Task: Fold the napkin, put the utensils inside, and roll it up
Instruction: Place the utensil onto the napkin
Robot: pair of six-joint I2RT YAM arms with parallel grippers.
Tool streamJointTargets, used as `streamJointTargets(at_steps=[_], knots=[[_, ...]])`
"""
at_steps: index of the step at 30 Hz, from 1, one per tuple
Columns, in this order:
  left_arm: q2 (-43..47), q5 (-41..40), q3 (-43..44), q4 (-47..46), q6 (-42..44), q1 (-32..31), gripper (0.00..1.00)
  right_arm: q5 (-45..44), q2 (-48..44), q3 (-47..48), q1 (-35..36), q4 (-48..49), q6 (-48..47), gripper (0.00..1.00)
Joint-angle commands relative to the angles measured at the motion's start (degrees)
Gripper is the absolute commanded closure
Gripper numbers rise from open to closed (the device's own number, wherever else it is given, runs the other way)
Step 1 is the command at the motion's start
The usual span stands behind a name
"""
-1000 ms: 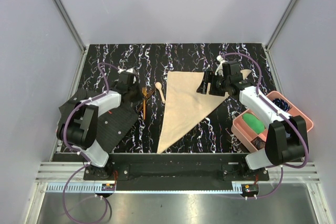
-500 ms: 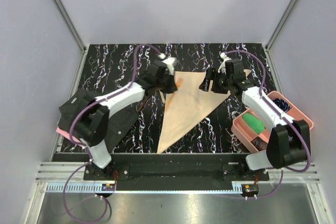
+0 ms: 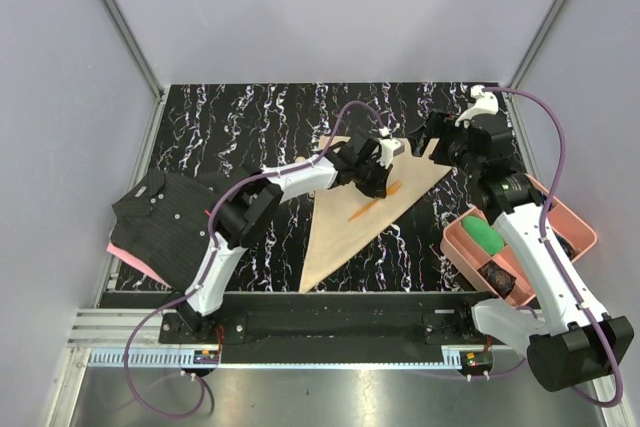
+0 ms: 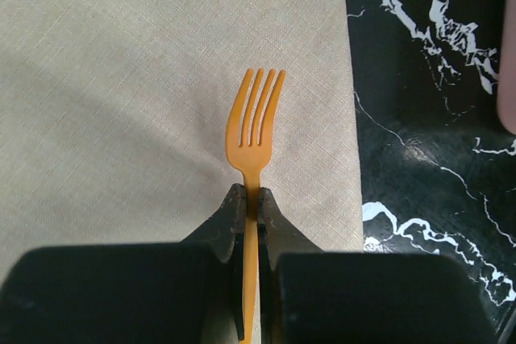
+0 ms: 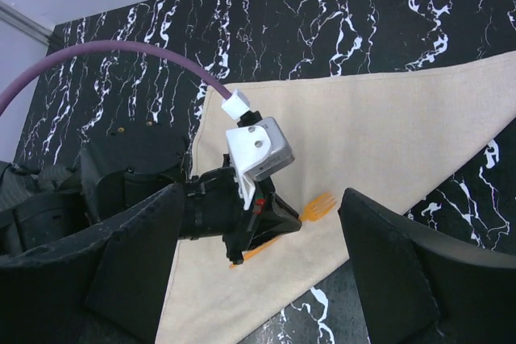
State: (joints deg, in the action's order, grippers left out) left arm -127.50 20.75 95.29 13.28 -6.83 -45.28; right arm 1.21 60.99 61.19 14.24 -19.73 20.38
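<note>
The top camera looked down over the whole table (image 3: 250,112). The left wrist camera sat close above the napkin (image 4: 121,118) and fork (image 4: 255,118); the right saw both from farther off.

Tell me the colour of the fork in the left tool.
Orange. The fork shows best in the left wrist view.
</note>
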Motion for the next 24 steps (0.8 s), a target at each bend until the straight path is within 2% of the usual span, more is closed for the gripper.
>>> streamJointTargets(at_steps=[1, 18, 21, 22, 24], knots=[[-2.3, 1.1, 6.2, 0.8, 3.1, 0.2, 1.0, -2.0, 0.2, -0.3, -0.2, 0.8, -0.3, 0.13], [-6.2, -6.1, 11.0, 0.7, 0.4, 0.3, 0.99, 1.2, 2.5, -1.1, -0.3, 0.7, -0.1, 0.12], [-5.0, -7.9, 10.9, -0.7, -1.4, 0.6, 0.77, 1.2, 2.6, -1.2, -0.2, 0.6, -0.2, 0.12], [-4.4, -8.3, 10.9, -1.1, -1.8, 0.8, 0.57, 1.2, 2.6, -1.2, -0.3, 0.6, -0.2, 0.12], [-2.1, -9.2, 10.0, -1.8, -2.9, 1.2, 0.4, 1.0, 2.5, -1.2, -0.2, 0.7, -0.3, 0.12]])
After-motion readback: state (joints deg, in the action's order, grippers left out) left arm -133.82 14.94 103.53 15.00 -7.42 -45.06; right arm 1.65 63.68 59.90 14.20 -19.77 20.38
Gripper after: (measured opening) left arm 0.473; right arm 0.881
